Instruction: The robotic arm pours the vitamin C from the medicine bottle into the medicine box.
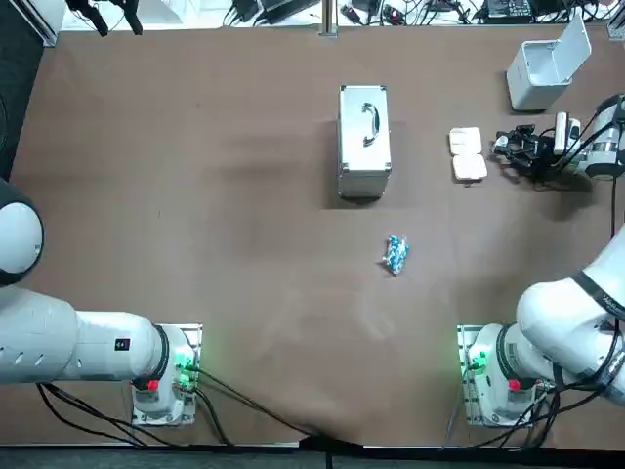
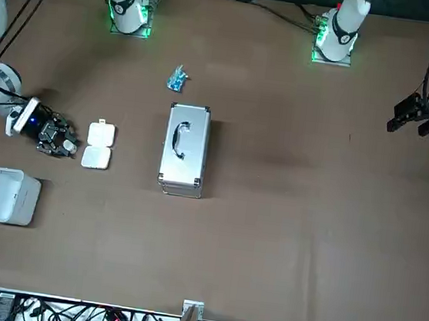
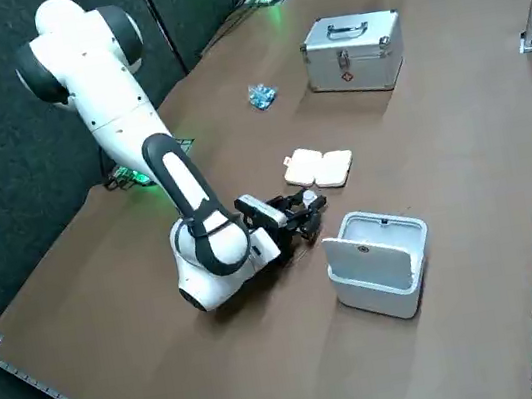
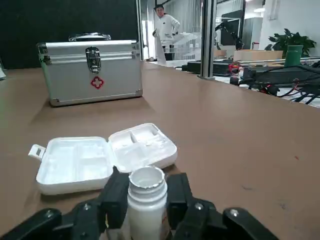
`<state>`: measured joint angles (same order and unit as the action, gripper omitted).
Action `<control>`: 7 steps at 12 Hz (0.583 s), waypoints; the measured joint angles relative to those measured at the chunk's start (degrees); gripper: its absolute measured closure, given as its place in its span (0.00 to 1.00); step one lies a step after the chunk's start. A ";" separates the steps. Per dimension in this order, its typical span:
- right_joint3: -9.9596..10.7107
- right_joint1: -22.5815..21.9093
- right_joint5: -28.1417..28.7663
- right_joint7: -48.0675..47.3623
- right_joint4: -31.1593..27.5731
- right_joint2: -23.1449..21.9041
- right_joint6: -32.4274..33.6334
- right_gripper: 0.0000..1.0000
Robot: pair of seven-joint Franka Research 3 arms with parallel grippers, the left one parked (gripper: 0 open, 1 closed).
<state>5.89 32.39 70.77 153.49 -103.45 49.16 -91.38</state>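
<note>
The medicine bottle (image 4: 146, 200) is nearest the wrist camera: white, uncapped, open mouth up, standing upright between the two fingers (image 4: 118, 186). The right gripper (image 4: 147, 186) pinches the bottle's body from both sides. Whether the bottle's base touches the table cannot be told.

Surface: a brown table (image 1: 195, 195), matte and flat. Items on it:
- the medicine box (image 4: 105, 157), white, lying open with both halves flat and their compartments facing up;
- a silver first-aid case (image 4: 90, 70) with a red cross, closed, handle on top, near the table's middle;
- a small blue packet (image 1: 395, 254), on the robot's side of the case and apart from it;
- a white bin (image 1: 542, 70) with its lid raised, at the far right corner.

Room: cables and electronics line the table's far edge. The wrist view shows a person (image 4: 165, 27) in white standing beyond the table, and a potted plant (image 4: 292, 47).

Position: in the top view the right gripper (image 1: 510, 149) sits low over the table's right side, pointing toward the centre. The medicine box (image 1: 468, 154) lies just beside the fingertips, between the gripper and the case (image 1: 364, 140) — close to the bottle but not touching it.
</note>
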 joint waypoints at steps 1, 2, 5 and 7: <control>0.23 -0.26 0.00 0.00 0.08 -0.02 0.07 0.57; 0.38 -0.45 -0.06 0.01 0.15 -0.07 0.06 0.57; 0.77 -1.42 -0.86 -0.16 0.71 -1.62 -0.40 0.57; 0.87 -2.23 -1.94 -1.26 0.82 -3.60 -1.26 0.57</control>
<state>6.76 30.16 68.83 152.23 -102.63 45.56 -92.64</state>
